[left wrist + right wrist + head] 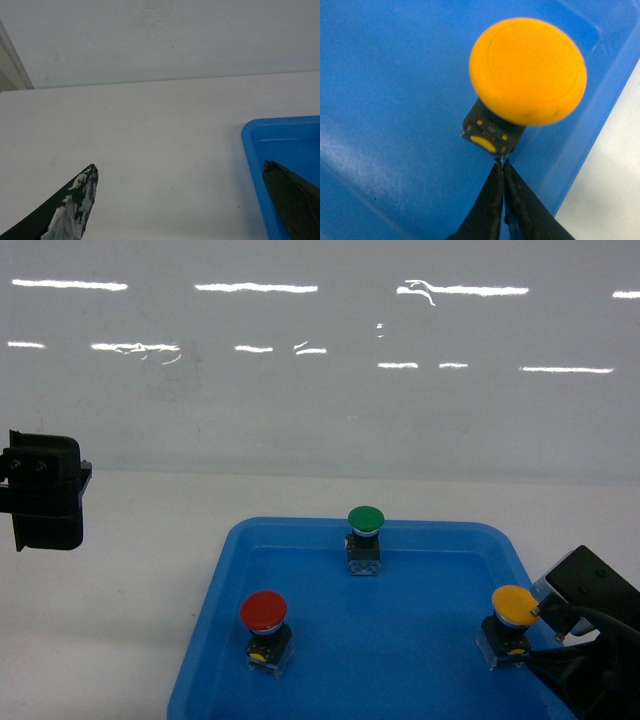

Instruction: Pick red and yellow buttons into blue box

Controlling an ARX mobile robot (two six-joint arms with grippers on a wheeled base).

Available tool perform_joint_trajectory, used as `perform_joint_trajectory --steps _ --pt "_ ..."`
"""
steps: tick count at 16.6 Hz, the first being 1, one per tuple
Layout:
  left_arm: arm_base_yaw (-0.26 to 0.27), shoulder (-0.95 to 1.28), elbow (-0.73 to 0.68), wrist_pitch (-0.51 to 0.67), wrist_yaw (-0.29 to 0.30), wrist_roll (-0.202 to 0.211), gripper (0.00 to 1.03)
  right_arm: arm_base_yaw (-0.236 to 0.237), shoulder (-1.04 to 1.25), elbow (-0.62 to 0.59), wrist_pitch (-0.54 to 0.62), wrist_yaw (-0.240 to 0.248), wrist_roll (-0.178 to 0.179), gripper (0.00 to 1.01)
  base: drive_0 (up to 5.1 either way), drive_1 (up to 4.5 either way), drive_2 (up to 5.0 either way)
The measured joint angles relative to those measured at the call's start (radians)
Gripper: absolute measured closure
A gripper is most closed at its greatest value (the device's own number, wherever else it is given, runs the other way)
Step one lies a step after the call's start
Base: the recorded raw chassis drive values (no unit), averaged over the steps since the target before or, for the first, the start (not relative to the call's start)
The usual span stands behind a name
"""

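Observation:
The red button (pixel 263 611) stands upright at the front left of a shallow blue tray (pixel 203 655). The yellow button (pixel 515 605) stands at the tray's front right, filling the right wrist view as an orange cap (pixel 527 70) on a black block. My right gripper (pixel 501 161) is shut, its tips pressed together at the lower corner of that block; in the head view it (pixel 532 652) reaches in from the lower right. My left gripper (pixel 180 167) hangs open over the white table, left of the tray's corner (pixel 280 132). The blue tray is in view.
A green-capped button (pixel 365 519) stands at the back middle of the tray. The white table (pixel 120 590) runs to a pale wall behind. My left arm's black body (pixel 45 490) sits at the far left edge.

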Motion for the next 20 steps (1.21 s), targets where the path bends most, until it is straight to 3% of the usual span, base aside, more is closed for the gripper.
perform_joint_trajectory --steps 6,8,13,15,16,20 --pt "0.000 0.000 0.000 0.000 0.000 0.000 0.05 -0.028 -0.070 -0.071 0.078 0.000 0.065 0.99 0.0 0.00 0.0" --pt "0.000 0.000 0.000 0.000 0.000 0.000 0.05 -0.046 -0.129 -0.092 0.082 -0.008 0.103 0.99 0.0 0.00 0.0" --pt "0.000 0.000 0.000 0.000 0.000 0.000 0.05 -0.027 -0.294 -0.106 0.039 -0.026 0.186 0.99 0.0 0.00 0.0" --pt "0.000 0.000 0.000 0.000 0.000 0.000 0.05 -0.026 -0.354 -0.107 -0.049 -0.030 0.203 0.99 0.0 0.00 0.0" --pt "0.000 0.000 0.000 0.000 0.000 0.000 0.05 -0.026 -0.423 -0.108 -0.082 -0.031 0.204 0.94 0.0 0.00 0.0" --pt "0.000 0.000 0.000 0.000 0.000 0.000 0.05 -0.026 -0.430 -0.033 -0.144 -0.079 0.196 0.52 0.0 0.00 0.0"
